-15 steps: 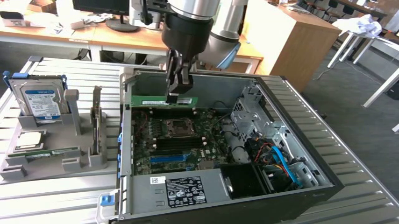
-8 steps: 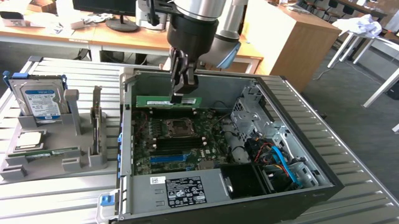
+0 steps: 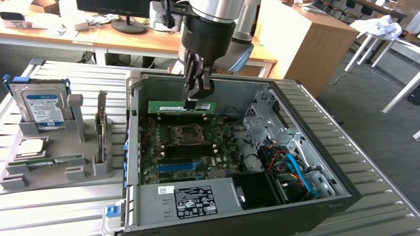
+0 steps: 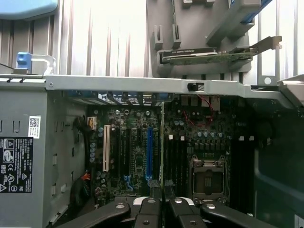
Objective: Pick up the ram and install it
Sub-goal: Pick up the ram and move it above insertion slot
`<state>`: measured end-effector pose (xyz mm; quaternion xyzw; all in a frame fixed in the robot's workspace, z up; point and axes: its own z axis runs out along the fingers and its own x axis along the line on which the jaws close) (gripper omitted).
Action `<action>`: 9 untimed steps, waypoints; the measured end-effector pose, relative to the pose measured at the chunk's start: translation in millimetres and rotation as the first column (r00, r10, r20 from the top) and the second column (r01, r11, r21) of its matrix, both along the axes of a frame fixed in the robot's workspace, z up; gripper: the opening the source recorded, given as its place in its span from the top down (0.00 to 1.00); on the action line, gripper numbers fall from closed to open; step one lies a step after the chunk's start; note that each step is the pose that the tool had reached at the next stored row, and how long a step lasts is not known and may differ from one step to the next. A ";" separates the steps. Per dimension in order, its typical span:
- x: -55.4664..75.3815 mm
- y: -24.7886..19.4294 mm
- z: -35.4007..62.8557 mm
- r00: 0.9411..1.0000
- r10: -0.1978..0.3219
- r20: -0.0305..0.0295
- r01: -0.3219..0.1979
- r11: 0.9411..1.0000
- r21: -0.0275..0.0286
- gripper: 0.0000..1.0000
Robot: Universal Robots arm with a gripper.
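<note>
Nearest in the exterior view, a labelled power supply (image 3: 194,200) is seen inside the open computer case (image 3: 341,196). Beyond it, over the motherboard (image 3: 187,147), the ram (image 3: 172,106) is held lengthwise, clamped between the closed-down fingers of the gripper (image 3: 198,102). Desks (image 3: 131,42) are seen behind.

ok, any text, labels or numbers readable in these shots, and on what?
Nothing fully legible.
Black label on the grey metal power supply box: white print, too small.
White sticker beside it: unreadable.
Blue-white label on the silver hard drive: blurred.
Long green ram stick in the gripper: no readable print.
</note>
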<state>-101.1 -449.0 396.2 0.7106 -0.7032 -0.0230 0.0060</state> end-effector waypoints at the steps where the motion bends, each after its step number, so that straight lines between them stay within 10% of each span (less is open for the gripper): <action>1: 1.1 0.0 0.0 1.000 0.000 0.000 0.000 1.000 0.000 0.87; 9: 11.3 0.0 0.0 1.000 0.000 0.000 0.000 1.000 0.000 0.87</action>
